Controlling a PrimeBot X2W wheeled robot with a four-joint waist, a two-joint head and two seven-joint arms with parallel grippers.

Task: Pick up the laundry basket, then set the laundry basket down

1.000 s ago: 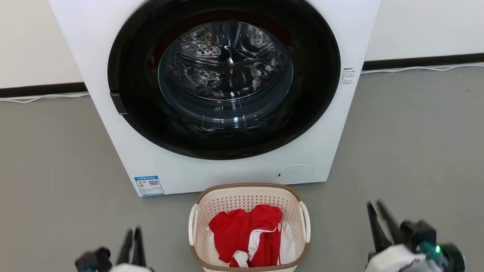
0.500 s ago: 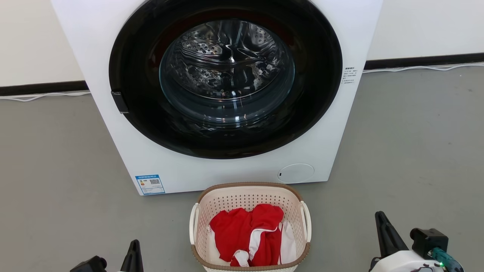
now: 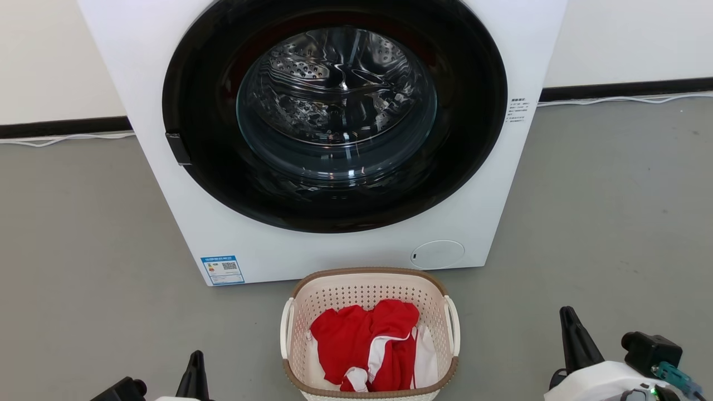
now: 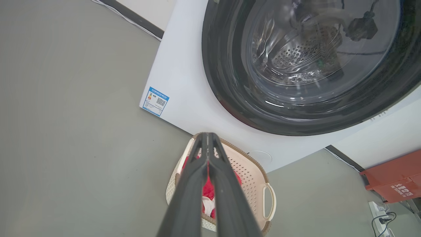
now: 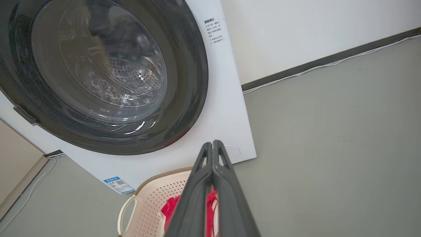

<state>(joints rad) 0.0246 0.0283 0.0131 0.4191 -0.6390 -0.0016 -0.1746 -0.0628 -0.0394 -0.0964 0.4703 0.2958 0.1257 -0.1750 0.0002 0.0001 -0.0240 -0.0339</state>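
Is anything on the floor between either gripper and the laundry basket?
Nothing visible: only grey floor lies between the laundry basket and the left gripper or the right gripper. The washer stands behind the basket, out of the way.

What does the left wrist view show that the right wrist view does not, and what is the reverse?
The left wrist view adds a red-brown box with white characters, a white power strip with plugs and the left gripper, fingers shut. The right wrist view adds a flat beige board and the right gripper, fingers shut. Both share the white front-loading washer, its blue sticker, the grey floor and the small cream perforated laundry basket holding red cloth.
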